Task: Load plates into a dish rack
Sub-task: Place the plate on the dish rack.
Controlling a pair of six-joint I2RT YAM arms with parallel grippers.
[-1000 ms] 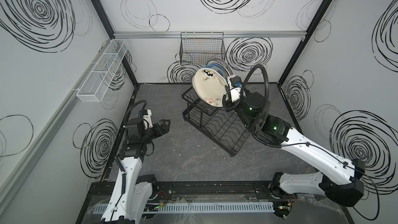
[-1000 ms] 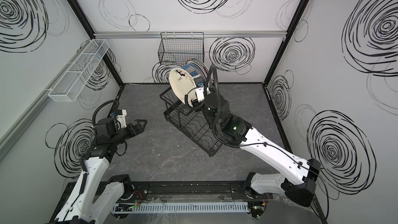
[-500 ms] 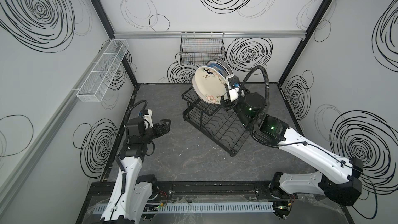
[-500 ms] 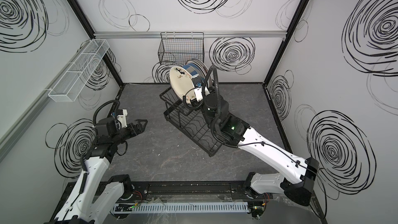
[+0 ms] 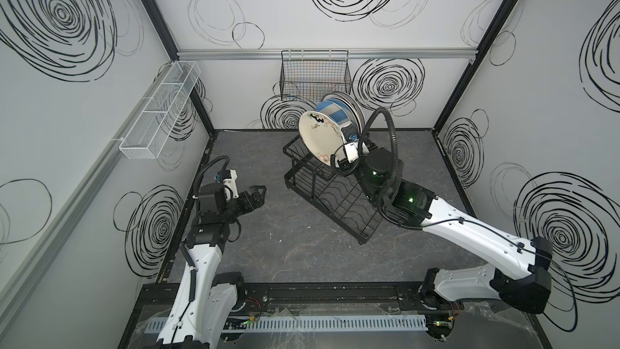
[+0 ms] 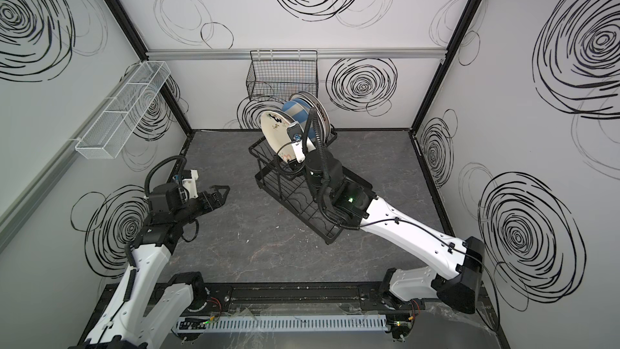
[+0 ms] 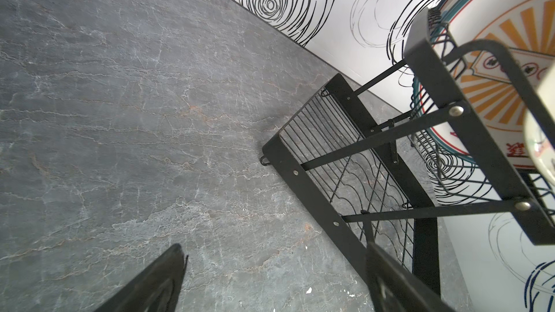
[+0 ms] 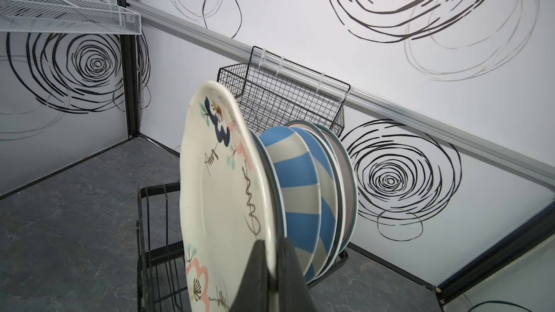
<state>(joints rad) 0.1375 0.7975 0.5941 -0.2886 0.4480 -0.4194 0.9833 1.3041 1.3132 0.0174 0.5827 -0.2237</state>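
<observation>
Cream flowered plate point(image 8: 222, 205) stands upright at the dish rack point(image 5: 339, 203), beside blue-striped plates point(image 8: 300, 187) on edge in its upper basket

Bright, even, diffuse light fills both top views, bounced by the white walls. The dish rack point(image 5: 288, 181), toward 1 o'clock on the grey worktop point(image 5: 302, 246), casts only a faint, soft shadow. Both wrist views bend straight lines near their edges. The fingers point(image 7: 156, 283) of the left gripper point(image 7: 274, 247) are dark blurs, the right gripper point(image 8: 270, 246) likewise. The cream plate point(image 8: 222, 205) shows a mild sheen on its rim.
</observation>
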